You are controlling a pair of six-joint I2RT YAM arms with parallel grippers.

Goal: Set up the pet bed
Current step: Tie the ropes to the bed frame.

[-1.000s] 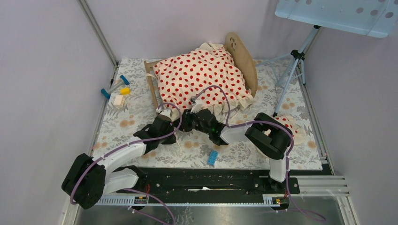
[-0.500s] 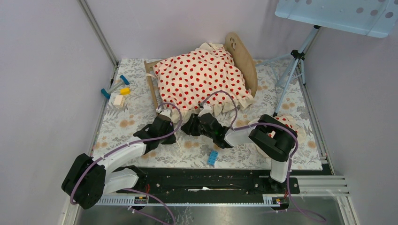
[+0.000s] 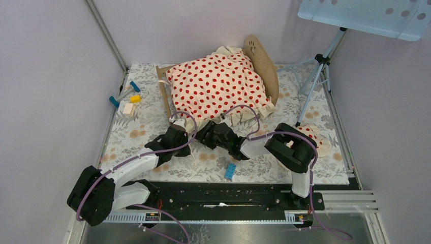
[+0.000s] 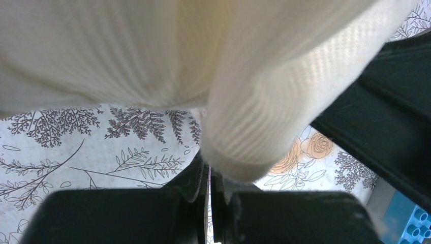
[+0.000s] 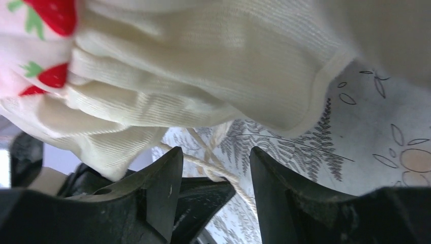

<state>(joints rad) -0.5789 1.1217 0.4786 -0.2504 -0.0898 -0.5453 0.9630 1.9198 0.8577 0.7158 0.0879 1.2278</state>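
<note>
The pet bed [image 3: 263,60] is sited at 12 o'clock on the bench [image 3: 152,129]. It is judged light and rigid, best taken by an end board. The left pincer [image 4: 209,175] is clamped on a thin cream tie cord; the right pincer [image 5: 212,160] is held part-open, empty.

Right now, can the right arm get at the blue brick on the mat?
Probably yes. The right gripper is open and empty at the blanket's near hem, and the blue brick lies bare on the mat close beside that arm's forearm, with nothing over it. The arm would have to fold back tightly.
</note>
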